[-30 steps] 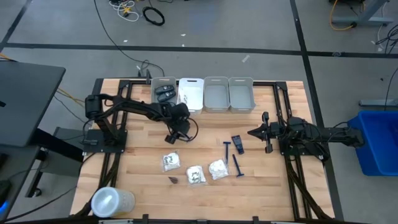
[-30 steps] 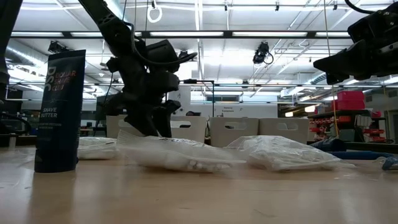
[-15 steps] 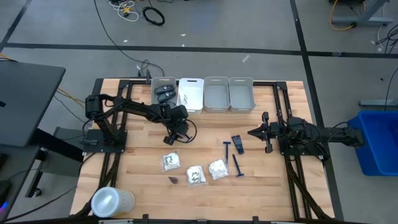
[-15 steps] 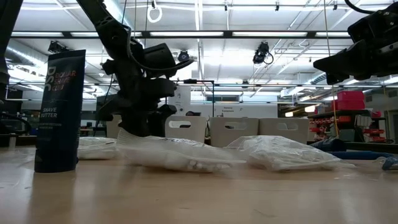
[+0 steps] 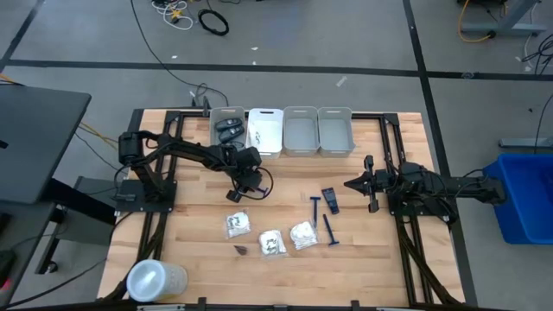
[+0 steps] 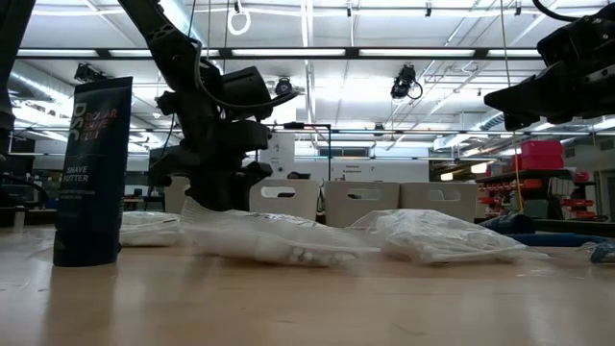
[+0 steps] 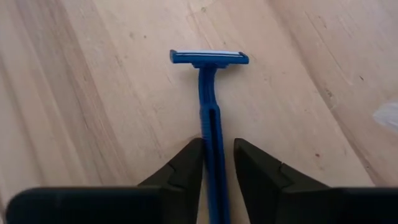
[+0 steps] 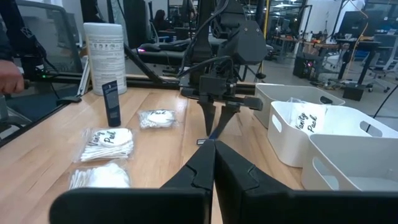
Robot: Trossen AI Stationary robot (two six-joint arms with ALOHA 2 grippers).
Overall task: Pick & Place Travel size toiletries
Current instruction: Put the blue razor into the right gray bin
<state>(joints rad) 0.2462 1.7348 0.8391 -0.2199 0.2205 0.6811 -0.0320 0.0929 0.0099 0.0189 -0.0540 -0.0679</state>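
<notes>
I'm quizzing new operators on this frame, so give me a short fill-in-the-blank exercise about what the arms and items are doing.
1. The left gripper has its fingers on either side of a blue ____.
2. The razor lies on the wooden ____.
3. The right gripper is ____ and holds nothing.
4. The dark cases lie in the grey ____.

Missing words: razor; table; shut; bin

A: What's the surface?
B: Wood-plank table, butcher-block look.
A: What's on it?
B: Four bins in a row at 12 o'clock. Three white packets w/ dark print around 6. Two blue razors and a dark case toward 4. Another blue razor just left of center. White canister at 8, corner. Small dark tube stands upright near the packets.
</notes>
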